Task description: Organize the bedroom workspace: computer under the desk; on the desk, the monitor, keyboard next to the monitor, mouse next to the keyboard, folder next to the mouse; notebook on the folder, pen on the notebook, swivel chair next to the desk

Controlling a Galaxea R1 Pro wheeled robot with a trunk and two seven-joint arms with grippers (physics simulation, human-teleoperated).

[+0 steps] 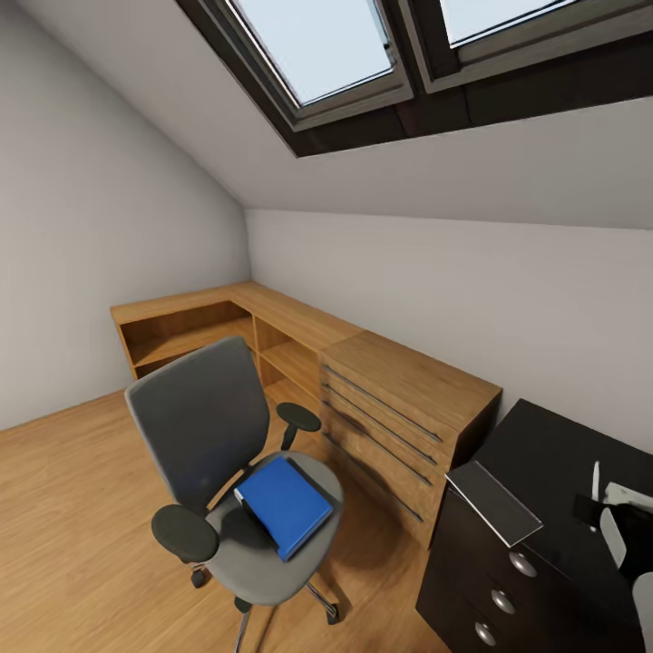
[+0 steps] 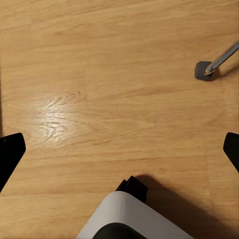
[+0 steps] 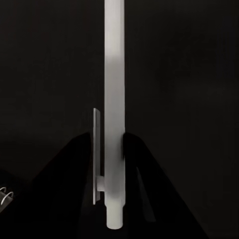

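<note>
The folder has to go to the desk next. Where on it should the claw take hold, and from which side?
Judging by its pose, take the folder from above at its front edge, which rests on the chair seat. It lies flat, so only an edge offers a thin pinch, and the backrest blocks the rear.

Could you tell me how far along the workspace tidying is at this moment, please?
Little looks finished. The blue folder lies on the swivel chair seat, not on the black desk, and the chair stands apart from the desk. In hand: the right gripper is closed on the white pen over the dark desktop. Left: moving the folder, stacking notebook and pen, repositioning the chair. Monitor, keyboard and mouse cannot be judged.
</note>
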